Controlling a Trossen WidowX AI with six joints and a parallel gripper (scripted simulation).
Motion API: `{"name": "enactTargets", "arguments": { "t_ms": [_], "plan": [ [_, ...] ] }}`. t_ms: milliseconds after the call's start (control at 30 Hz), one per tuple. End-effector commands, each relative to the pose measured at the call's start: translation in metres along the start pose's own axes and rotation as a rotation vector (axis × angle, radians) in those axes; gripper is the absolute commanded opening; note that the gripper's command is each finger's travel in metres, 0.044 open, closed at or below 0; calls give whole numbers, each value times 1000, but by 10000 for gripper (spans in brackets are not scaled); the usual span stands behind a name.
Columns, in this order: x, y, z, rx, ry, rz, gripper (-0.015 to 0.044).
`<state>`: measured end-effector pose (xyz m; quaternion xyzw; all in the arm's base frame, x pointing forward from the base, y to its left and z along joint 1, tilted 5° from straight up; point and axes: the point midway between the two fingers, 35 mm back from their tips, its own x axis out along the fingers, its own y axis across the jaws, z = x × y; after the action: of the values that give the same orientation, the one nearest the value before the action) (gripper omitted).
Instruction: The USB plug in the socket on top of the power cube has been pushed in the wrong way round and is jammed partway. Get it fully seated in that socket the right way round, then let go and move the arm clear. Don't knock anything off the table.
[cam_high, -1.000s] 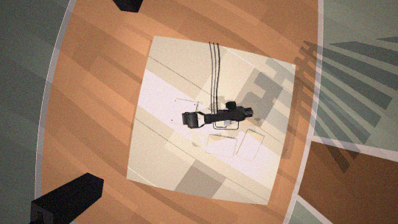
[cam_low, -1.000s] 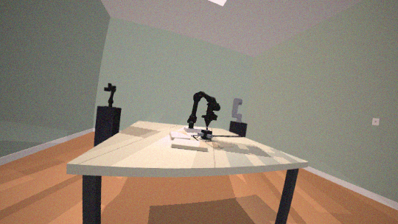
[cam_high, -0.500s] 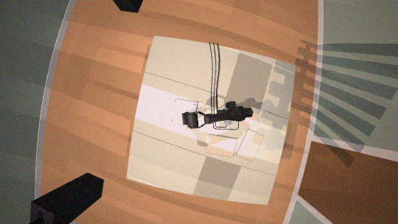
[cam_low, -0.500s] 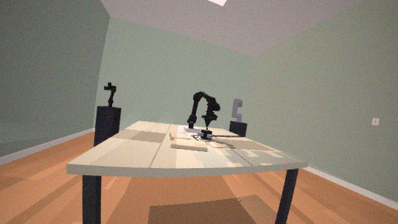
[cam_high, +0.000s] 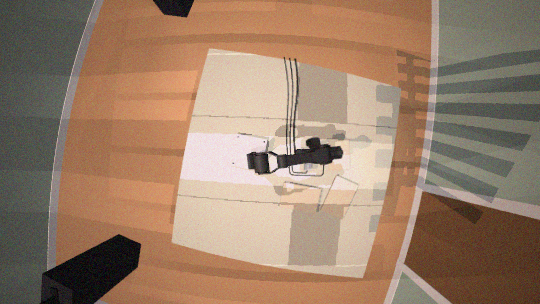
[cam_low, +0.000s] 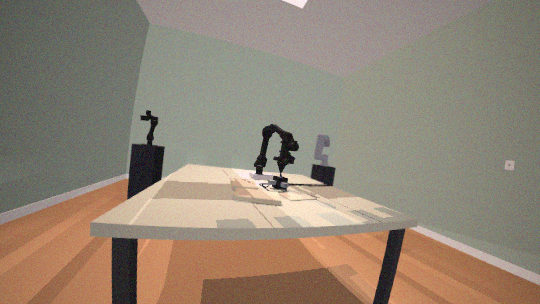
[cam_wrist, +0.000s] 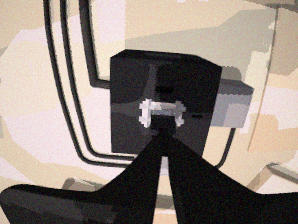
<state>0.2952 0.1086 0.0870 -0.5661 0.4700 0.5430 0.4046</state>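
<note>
The black power cube (cam_wrist: 127, 92) (cam_low: 278, 184) stands on the table (cam_low: 165, 215) (cam_high: 235, 85). In the wrist view my gripper (cam_wrist: 164, 144) (cam_low: 281, 173) is over the cube's near half, pointing down. Its fingers are almost together, shut on the small black USB plug (cam_wrist: 162, 123). A bright metal piece (cam_wrist: 165, 106) with flared ends shows just beyond the plug's body, over the cube's top. The fingers and the plug hide the inside of the socket, so how deep the plug sits and which way round it is cannot be told.
A grey block (cam_wrist: 231, 107) sticks out from the cube's right side. Dark cables (cam_wrist: 64, 75) (cam_high: 296, 100) run along its left and around its near side. Thin-edged flat pieces (cam_high: 337, 195) lie near the cube. Two other arms (cam_low: 151, 131) (cam_low: 322, 150) stand on pedestals beyond the table.
</note>
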Motion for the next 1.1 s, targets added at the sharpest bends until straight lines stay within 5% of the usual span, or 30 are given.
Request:
{"name": "enactTargets", "arguments": {
  "t_ms": [0,1067],
  "plan": [
    [2,0,0,5,2,3,0],
    [6,0,0,5,2,3,0]
  ]
}}
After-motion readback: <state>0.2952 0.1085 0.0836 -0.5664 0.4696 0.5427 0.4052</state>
